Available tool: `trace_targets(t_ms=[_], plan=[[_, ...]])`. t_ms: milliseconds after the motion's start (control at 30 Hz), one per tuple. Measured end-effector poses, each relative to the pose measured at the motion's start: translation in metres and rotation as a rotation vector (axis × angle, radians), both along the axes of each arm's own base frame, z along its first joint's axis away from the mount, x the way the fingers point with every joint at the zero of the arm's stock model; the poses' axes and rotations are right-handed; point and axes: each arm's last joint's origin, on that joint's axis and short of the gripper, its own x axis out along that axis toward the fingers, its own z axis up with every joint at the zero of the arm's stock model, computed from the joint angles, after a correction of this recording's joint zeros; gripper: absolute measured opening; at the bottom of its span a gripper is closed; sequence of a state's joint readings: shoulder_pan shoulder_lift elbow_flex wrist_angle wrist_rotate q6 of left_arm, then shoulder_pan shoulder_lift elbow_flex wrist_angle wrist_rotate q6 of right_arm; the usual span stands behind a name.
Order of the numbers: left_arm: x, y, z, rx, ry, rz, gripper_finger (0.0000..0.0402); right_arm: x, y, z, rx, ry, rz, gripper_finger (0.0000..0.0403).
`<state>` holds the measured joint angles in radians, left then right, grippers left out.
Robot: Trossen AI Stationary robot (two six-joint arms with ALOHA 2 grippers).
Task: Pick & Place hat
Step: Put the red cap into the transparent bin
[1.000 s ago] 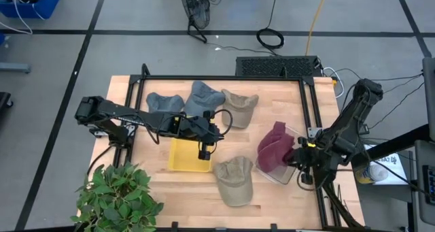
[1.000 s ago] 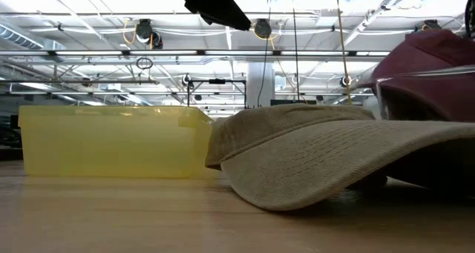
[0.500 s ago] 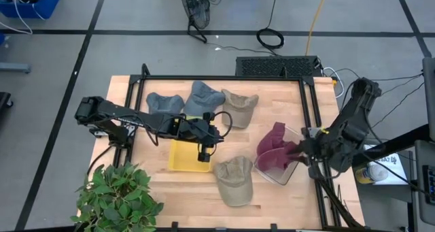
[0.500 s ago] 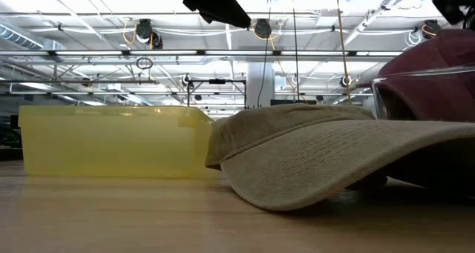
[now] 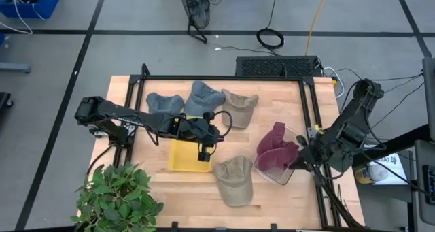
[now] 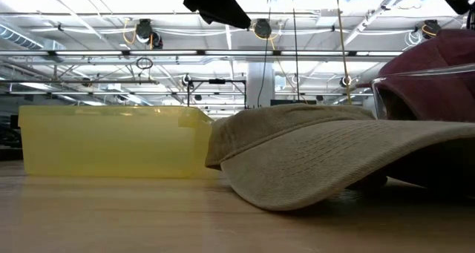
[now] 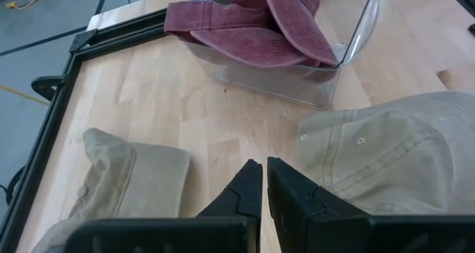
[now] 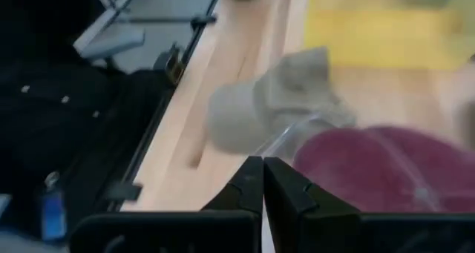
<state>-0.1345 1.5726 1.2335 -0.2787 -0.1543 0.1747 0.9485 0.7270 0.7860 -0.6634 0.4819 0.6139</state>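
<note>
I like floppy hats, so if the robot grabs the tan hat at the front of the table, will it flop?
Probably a bit. The tan hat looks like soft washed cloth with a dented crown, so that part may sag. Its brim holds a curve in the low view, so it is likely stiffer.

Lab: ceiling trusses [image 6: 148, 56], floor cables [image 5: 272, 36]

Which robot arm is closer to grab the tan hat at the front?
Probably the left. The left gripper hangs shut over the yellow bin, right beside the tan hat. The right gripper sits past the clear bin holding the red hat, farther away.
</note>
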Motion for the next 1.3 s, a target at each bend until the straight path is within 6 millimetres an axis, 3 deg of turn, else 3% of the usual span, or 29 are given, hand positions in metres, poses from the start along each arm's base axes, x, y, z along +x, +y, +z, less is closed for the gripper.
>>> trace_targets(t_ms=[200, 600, 767, 1033, 1300], plan=[[0.000, 0.000, 0.000, 0.000, 0.000, 0.000, 0.0031, 0.004, -0.007, -0.012, -0.077, 0.105, -0.088, 0.0001], [0.001, 0.000, 0.001, 0.004, -0.015, -0.004, 0.0031, 0.027, -0.035, -0.017, -0.170, 0.145, -0.303, 0.0001], [0.001, 0.000, 0.001, 0.004, -0.015, -0.004, 0.0031, 0.034, -0.047, -0.030, -0.224, 0.256, -0.369, 0.0000], [0.001, 0.000, 0.001, 0.003, -0.014, -0.004, 0.0031, 0.045, -0.060, -0.055, -0.365, 0.336, -0.374, 0.0000], [0.001, 0.000, 0.001, 0.002, -0.014, -0.003, 0.0031, 0.058, -0.060, -0.075, -0.292, 0.373, -0.271, 0.0000]])
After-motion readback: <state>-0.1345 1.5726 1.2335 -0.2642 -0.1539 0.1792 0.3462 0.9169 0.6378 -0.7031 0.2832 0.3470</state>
